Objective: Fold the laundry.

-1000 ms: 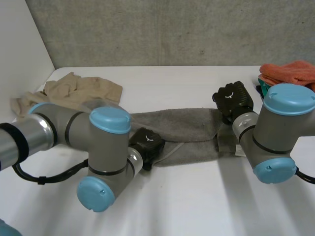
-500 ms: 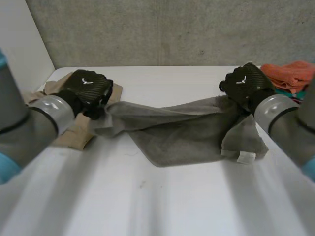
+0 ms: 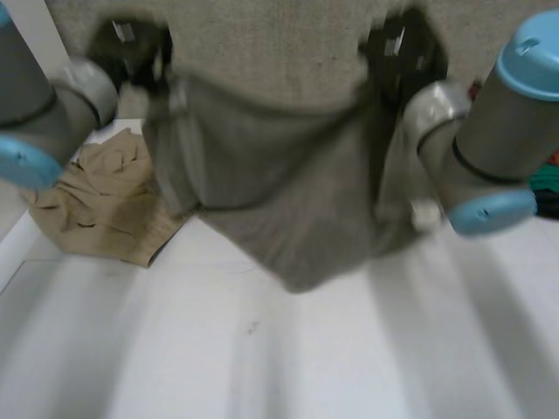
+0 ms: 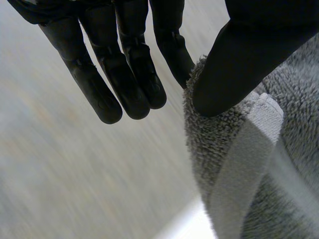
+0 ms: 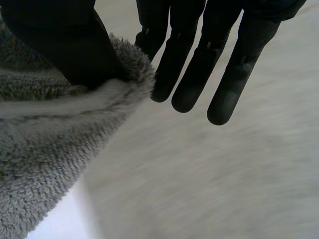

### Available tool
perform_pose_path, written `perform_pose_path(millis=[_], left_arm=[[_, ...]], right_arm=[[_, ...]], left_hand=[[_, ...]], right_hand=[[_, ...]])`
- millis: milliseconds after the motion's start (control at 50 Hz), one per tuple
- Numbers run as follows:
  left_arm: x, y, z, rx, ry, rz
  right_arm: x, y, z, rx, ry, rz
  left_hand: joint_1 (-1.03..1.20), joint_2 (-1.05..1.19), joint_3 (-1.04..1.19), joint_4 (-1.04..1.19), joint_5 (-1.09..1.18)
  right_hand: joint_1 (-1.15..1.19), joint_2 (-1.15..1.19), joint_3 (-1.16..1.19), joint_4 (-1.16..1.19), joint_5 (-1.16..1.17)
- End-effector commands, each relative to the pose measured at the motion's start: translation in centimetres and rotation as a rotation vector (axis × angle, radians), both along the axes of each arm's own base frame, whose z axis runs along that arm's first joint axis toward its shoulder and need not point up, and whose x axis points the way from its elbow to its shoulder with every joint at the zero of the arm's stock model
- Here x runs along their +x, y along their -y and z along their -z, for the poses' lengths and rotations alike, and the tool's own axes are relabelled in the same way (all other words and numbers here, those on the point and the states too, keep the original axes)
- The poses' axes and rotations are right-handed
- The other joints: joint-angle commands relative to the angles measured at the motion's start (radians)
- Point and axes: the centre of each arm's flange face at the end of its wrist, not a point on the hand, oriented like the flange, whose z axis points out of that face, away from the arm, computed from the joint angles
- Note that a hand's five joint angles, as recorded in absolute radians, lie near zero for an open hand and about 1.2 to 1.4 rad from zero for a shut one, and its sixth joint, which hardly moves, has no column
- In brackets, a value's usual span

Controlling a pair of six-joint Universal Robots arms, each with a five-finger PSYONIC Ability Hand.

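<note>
A grey towel (image 3: 279,175) hangs in the air between my two raised hands, sagging to a point just above the white table (image 3: 262,358). My left hand (image 3: 131,48) holds one top corner and my right hand (image 3: 406,52) the other. In the left wrist view the thumb (image 4: 234,64) pinches the towel's hemmed edge (image 4: 239,164) against a straight finger. The right wrist view shows the same grip: the thumb (image 5: 65,45) presses the fluffy towel (image 5: 60,149) against the straight fingers (image 5: 199,64).
A crumpled beige garment (image 3: 105,201) lies on the table at the left, below my left arm. A bit of teal cloth (image 3: 546,188) peeks out at the right edge behind my right arm. A grey wall stands behind the table.
Both hands have risen from the table with the towel's corners, pulling it up so it hangs spread between them. Both arms now stand high and close to the camera.
</note>
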Motion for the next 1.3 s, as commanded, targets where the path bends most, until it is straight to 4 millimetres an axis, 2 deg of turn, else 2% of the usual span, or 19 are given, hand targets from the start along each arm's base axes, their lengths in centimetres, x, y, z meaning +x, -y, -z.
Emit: perform_pose_path(millis=[20,80,160,180,240,300,360,380,420,440,540,640,680,720,1000,1120,1200,1300], left_arm=[[-0.3,-1.6,-9.9,-0.255,-0.343,0.025],[-0.1,-1.5,-9.5,-0.249,-0.344,0.001],[0.6,-0.9,-6.3,-0.143,-0.286,-0.053],[1.0,-0.7,-4.4,-0.077,-0.254,-0.073],[1.7,-0.8,-1.5,0.020,-0.208,-0.092],[2.7,-1.5,3.6,0.174,-0.120,-0.100],[3.5,-2.0,7.1,0.260,-0.044,-0.101],[4.0,-2.5,9.3,0.311,0.011,-0.099],[4.4,-3.0,11.3,0.351,0.064,-0.095],[5.0,-3.1,13.1,0.381,0.118,-0.100],[5.9,-3.4,17.1,0.430,0.260,-0.097],[5.9,-3.8,18.3,0.428,0.344,-0.095],[5.5,-4.1,18.3,0.418,0.365,-0.087],[5.0,-4.6,18.2,0.409,0.379,-0.078],[4.2,-8.0,17.2,0.352,0.447,-0.092],[3.1,-9.7,17.7,0.360,0.470,-0.055],[2.4,-9.5,18.5,0.351,0.481,-0.052],[2.3,-7.9,19.9,0.319,0.521,-0.075]], right_arm=[[0.1,-0.4,-8.5,-0.285,0.335,-0.082],[0.1,-0.9,-7.4,-0.192,0.278,-0.101],[-0.1,-1.6,-4.9,-0.033,0.175,-0.107],[-0.1,-2.0,-3.5,0.038,0.124,-0.109],[-0.5,-2.6,-1.4,0.137,0.043,-0.112],[-1.2,-4.1,2.3,0.282,-0.086,-0.114],[-1.5,-5.1,4.8,0.356,-0.162,-0.120],[-1.8,-5.6,6.2,0.392,-0.210,-0.116],[-1.9,-6.2,7.6,0.422,-0.250,-0.121],[-2.0,-6.6,9.1,0.451,-0.283,-0.125],[-1.6,-7.1,12.1,0.482,-0.311,-0.124],[-1.4,-7.2,13.0,0.478,-0.293,-0.092],[-1.2,-7.4,13.1,0.476,-0.280,-0.088],[-1.1,-7.6,13.1,0.482,-0.263,-0.091],[-0.6,-8.5,12.7,0.509,-0.202,-0.107],[-0.4,-8.6,12.3,0.516,-0.173,-0.097],[-0.5,-8.5,12.0,0.522,-0.151,-0.082],[-0.7,-8.4,11.3,0.526,-0.126,-0.073]], left_hand=[[0.237,0.199,0.205,0.198,0.231],[0.237,0.199,0.205,0.198,0.231],[0.237,0.199,0.205,0.198,0.231],[0.237,0.199,0.205,0.198,0.231],[0.237,0.199,0.205,0.198,0.231],[0.237,0.199,0.205,0.198,0.231],[0.237,0.199,0.205,0.198,0.231],[0.237,0.199,0.205,0.198,0.231],[0.237,0.199,0.205,0.198,0.231],[0.237,0.199,0.205,0.198,0.231],[0.237,0.199,0.205,0.198,0.231],[0.237,0.199,0.205,0.198,0.231],[-0.043,-0.081,-0.075,-0.082,-0.049],[-0.486,-0.524,-0.517,-0.524,-0.491],[-0.708,-0.746,-0.740,-0.747,-0.713],[-0.805,-0.843,-0.837,-0.844,-0.810],[-0.811,-0.849,-0.843,-0.849,-0.816],[-0.752,-0.790,-0.784,-0.791,-0.758]], right_hand=[[0.260,0.211,0.204,0.198,0.224],[0.260,0.211,0.204,0.198,0.224],[0.260,0.211,0.204,0.198,0.224],[0.260,0.211,0.204,0.198,0.224],[0.260,0.211,0.204,0.198,0.224],[0.260,0.211,0.204,0.198,0.224],[0.260,0.211,0.204,0.198,0.224],[0.260,0.211,0.204,0.198,0.224],[0.260,0.211,0.204,0.198,0.224],[0.260,0.211,0.204,0.198,0.224],[0.260,0.211,0.204,0.198,0.224],[0.260,0.211,0.204,0.198,0.224],[0.260,0.211,0.204,0.198,0.224],[0.260,0.211,0.204,0.198,0.224],[0.260,0.211,0.204,0.198,0.224],[0.260,0.211,0.204,0.198,0.224],[0.260,0.211,0.204,0.198,0.224],[0.260,0.211,0.204,0.198,0.224]])
